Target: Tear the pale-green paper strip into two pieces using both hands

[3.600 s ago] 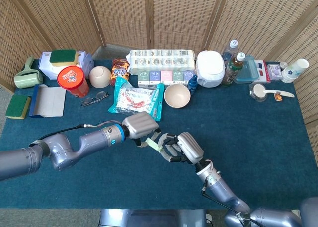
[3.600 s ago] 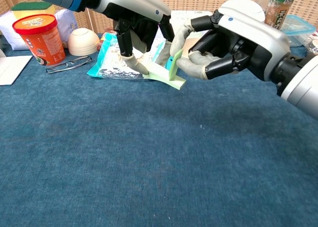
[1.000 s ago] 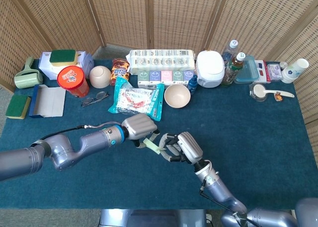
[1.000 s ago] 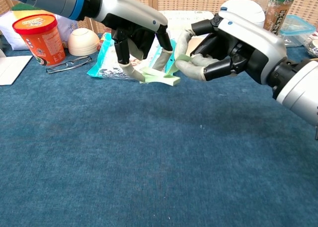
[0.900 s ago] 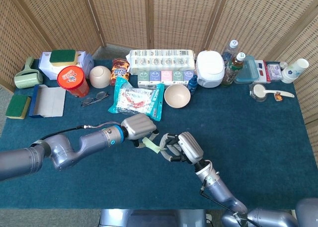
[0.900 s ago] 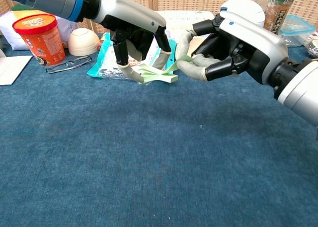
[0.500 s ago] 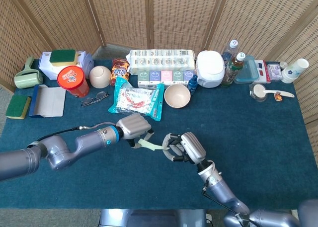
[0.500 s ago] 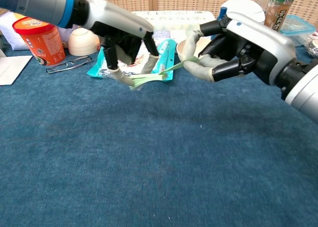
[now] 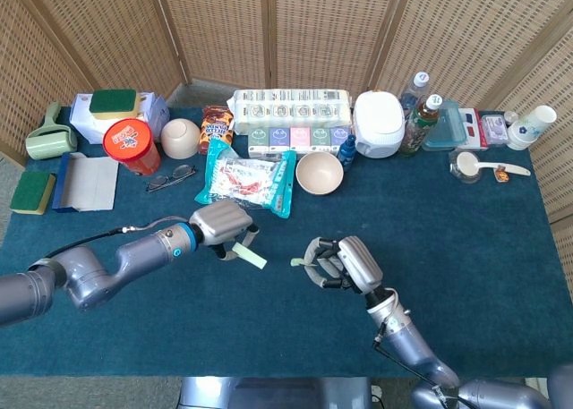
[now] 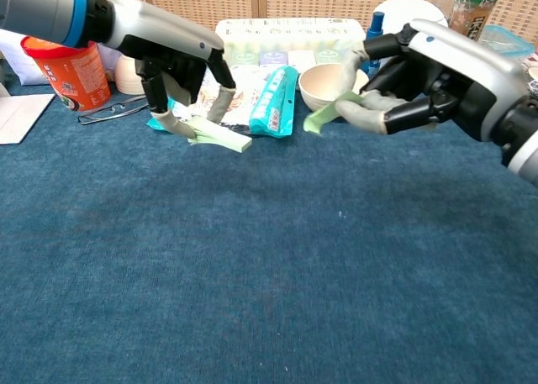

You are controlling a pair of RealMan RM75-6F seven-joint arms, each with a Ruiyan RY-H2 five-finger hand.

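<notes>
The pale-green paper strip is in two pieces. My left hand (image 9: 222, 227) (image 10: 178, 69) pinches the longer piece (image 9: 250, 256) (image 10: 222, 139), which sticks out to the right above the blue cloth. My right hand (image 9: 345, 264) (image 10: 420, 77) pinches the shorter piece (image 9: 300, 262) (image 10: 316, 118) at its fingertips. A wide gap separates the two pieces and the two hands, both held above the table.
A teal snack bag (image 9: 246, 180) (image 10: 273, 99) and a beige bowl (image 9: 320, 173) (image 10: 326, 83) lie just behind the hands. An orange tub (image 9: 131, 146) (image 10: 68, 62), glasses (image 9: 170, 177), bottles and boxes line the back of the blue-covered table (image 9: 466, 248).
The strip, stretched between both hands half a second ago, has parted. My left hand moved left with one piece and my right hand moved right with the other.
</notes>
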